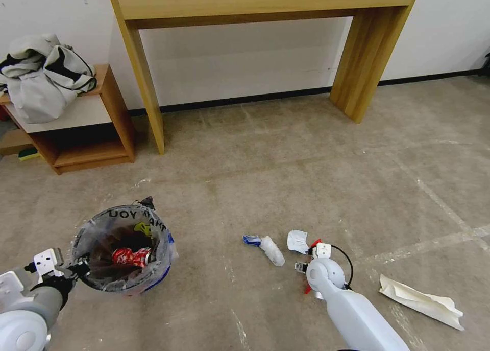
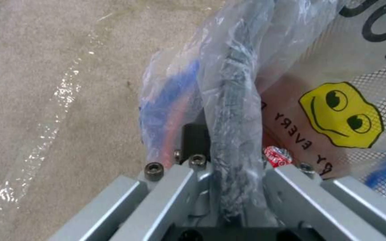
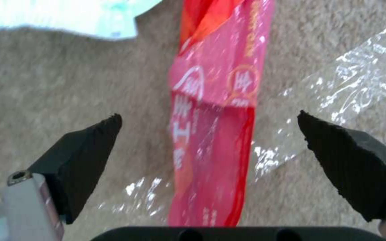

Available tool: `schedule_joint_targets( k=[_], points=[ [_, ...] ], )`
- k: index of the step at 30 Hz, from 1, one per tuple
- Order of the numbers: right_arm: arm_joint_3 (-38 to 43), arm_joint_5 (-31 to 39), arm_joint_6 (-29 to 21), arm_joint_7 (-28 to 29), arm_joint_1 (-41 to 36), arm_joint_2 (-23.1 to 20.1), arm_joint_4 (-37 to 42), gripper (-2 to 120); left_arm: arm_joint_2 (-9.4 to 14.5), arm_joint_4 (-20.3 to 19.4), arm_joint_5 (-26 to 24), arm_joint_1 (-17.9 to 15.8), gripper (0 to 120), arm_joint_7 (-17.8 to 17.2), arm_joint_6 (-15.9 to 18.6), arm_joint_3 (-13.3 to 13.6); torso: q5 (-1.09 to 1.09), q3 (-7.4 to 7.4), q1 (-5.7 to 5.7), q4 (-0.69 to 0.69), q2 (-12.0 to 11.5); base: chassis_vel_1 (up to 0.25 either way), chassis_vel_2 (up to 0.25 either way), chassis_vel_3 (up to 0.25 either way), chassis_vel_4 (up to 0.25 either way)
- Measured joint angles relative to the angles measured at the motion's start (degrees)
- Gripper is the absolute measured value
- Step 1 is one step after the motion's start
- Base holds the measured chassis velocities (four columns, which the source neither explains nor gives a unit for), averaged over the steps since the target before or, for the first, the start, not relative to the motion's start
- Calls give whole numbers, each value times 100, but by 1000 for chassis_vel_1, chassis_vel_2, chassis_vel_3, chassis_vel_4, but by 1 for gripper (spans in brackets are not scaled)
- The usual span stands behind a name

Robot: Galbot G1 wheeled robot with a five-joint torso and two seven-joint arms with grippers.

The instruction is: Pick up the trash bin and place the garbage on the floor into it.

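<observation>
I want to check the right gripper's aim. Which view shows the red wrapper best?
The right wrist view: the red wrapper lies between the open right gripper. In the head view the arm hides most of it.

Carpet bears litter (maybe tissue).

Left claw clamped, right claw spread.

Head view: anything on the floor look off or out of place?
Yes, litter is scattered on the carpet: a small plastic bottle, a white scrap, a red wrapper between the right gripper's open jaws, and crumpled paper. The trash bin stands upright.
</observation>
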Motion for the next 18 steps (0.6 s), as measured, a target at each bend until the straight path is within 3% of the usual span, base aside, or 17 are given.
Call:
schedule_joint_targets(
  k=[14,18],
  points=[
    [74,-160,385,-297,44,125,-376,99,5,26,19,-4,1,0,-14,53,1,0,0,0,0,0,0,0,0],
    [83,-211,458,-347,49,146,-420,90,-5,31,37,7,1,2,-23,57,1,0,0,0,0,0,0,0,0]
  ],
)
